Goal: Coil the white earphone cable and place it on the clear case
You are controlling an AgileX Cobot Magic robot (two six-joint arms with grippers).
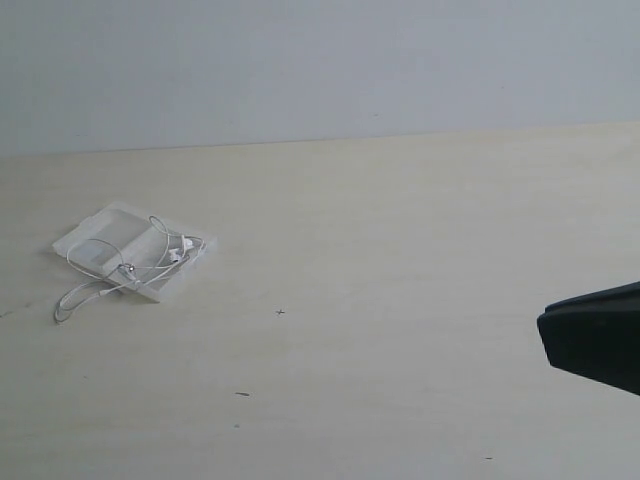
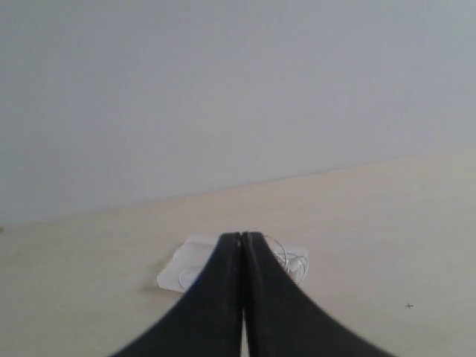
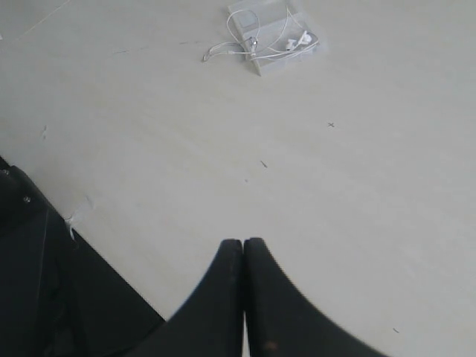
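Note:
The clear case (image 1: 104,226) lies flat on the pale table at the left. The white earphone cable (image 1: 178,253) rests on it in loose loops, with its earbuds on the case's right part and one loop trailing off onto the table at the front left. My left gripper (image 2: 242,236) is shut and empty, well short of the case (image 2: 184,262) and cable (image 2: 287,257), which its fingers partly hide. My right gripper (image 3: 243,242) is also shut and empty, far from the case (image 3: 266,62) and the cable (image 3: 301,39). Its dark body (image 1: 592,338) shows at the exterior view's right edge.
The table (image 1: 400,250) is pale wood with a few small dark marks (image 1: 280,312). A plain grey wall (image 1: 320,60) stands behind it. In the right wrist view a dark shape (image 3: 44,297) borders the table's edge.

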